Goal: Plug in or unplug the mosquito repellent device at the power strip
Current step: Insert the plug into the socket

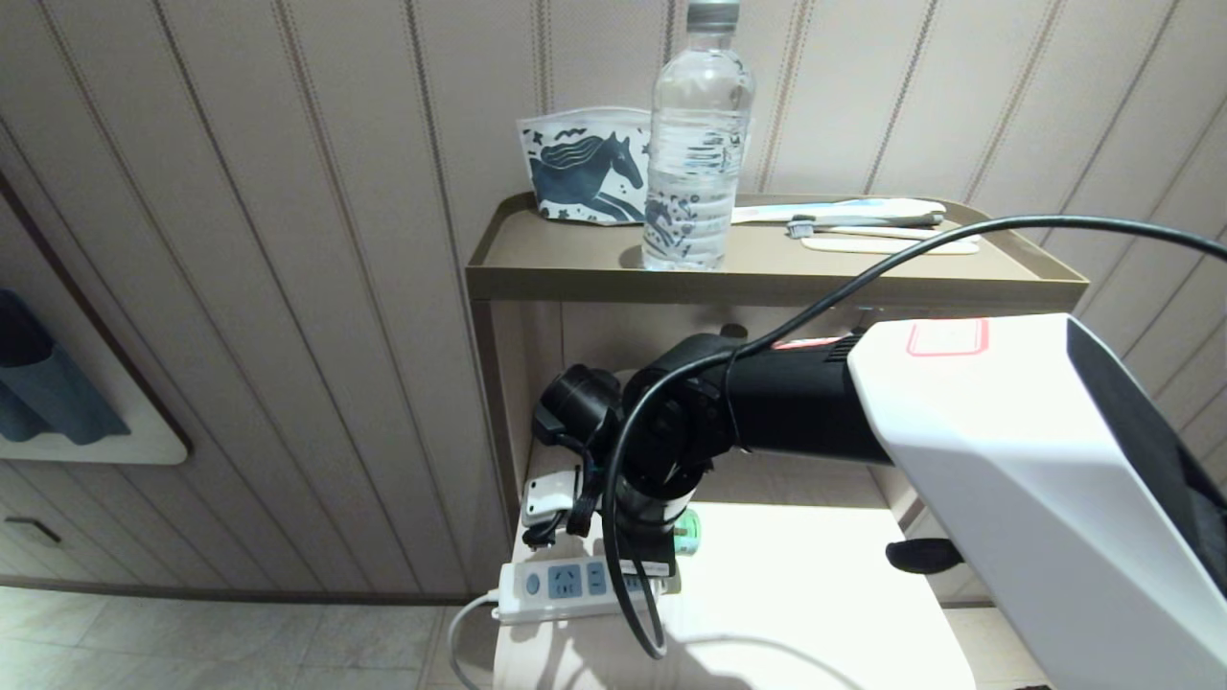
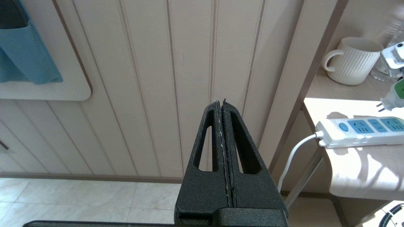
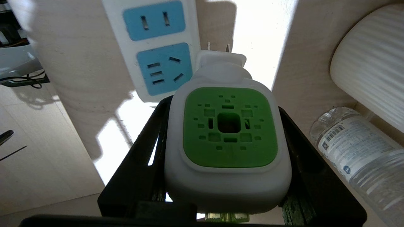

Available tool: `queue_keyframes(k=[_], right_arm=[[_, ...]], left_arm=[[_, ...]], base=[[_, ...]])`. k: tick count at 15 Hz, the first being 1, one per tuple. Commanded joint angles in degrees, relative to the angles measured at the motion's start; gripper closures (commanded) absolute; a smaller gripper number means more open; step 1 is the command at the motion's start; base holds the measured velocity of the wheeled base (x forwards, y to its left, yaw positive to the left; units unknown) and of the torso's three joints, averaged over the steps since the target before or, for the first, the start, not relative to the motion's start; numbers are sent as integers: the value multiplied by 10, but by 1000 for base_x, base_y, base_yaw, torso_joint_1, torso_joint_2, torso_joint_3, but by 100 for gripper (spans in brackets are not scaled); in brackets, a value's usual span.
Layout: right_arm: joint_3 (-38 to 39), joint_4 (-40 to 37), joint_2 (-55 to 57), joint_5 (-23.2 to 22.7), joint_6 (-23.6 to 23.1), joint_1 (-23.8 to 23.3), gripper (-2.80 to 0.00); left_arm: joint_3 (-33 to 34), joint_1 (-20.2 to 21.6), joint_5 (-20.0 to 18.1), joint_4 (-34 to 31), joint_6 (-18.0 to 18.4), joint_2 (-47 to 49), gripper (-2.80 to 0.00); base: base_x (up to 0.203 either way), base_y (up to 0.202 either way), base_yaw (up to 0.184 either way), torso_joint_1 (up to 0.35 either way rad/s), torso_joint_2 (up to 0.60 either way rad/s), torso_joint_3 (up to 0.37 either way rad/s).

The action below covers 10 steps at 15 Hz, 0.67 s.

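My right gripper (image 3: pixel 222 116) is shut on the mosquito repellent device (image 3: pixel 227 132), a white unit with a green vented top, one black finger on each side. Its metal prongs (image 3: pixel 228 48) are bare and out of the sockets, just past the long back edge of the power strip (image 3: pixel 157 47). In the left wrist view the device (image 2: pixel 396 96) hangs a little above the strip (image 2: pixel 363 129). The head view shows the white strip (image 1: pixel 561 582) with blue sockets at the lower shelf's front left corner, partly hidden by my right gripper (image 1: pixel 652 537). My left gripper (image 2: pixel 221 104) is shut and empty, off to the left.
A ribbed white mug (image 2: pixel 350 61) and a standing water bottle (image 3: pixel 356 151) sit close behind the device. The upper shelf (image 1: pixel 767 283) overhangs my right arm and carries an upright bottle (image 1: pixel 695 144), a horse-print pouch (image 1: pixel 585 163) and a toothbrush (image 1: pixel 863 216). The white box behind the strip is part of my right wrist.
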State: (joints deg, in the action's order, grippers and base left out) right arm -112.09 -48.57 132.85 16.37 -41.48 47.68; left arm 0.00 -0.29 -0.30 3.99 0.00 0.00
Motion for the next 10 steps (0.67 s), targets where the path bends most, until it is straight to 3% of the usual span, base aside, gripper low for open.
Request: queue_keyframes(k=[1,7,10], right_arm=[[0,-3,2,1,-2,0,0],[7,-10,-44,0,-24,3,0],[10,-61,-67,-3,-27,9,0]], left_arm=[[0,0,0,1,-1,0,0],[0,0,0,1,0,0,0],[0,0,0,1,0,0,0]], base=[[0,0,0,0,0,0],[0,0,0,0,0,0],[0,0,0,0,0,0]])
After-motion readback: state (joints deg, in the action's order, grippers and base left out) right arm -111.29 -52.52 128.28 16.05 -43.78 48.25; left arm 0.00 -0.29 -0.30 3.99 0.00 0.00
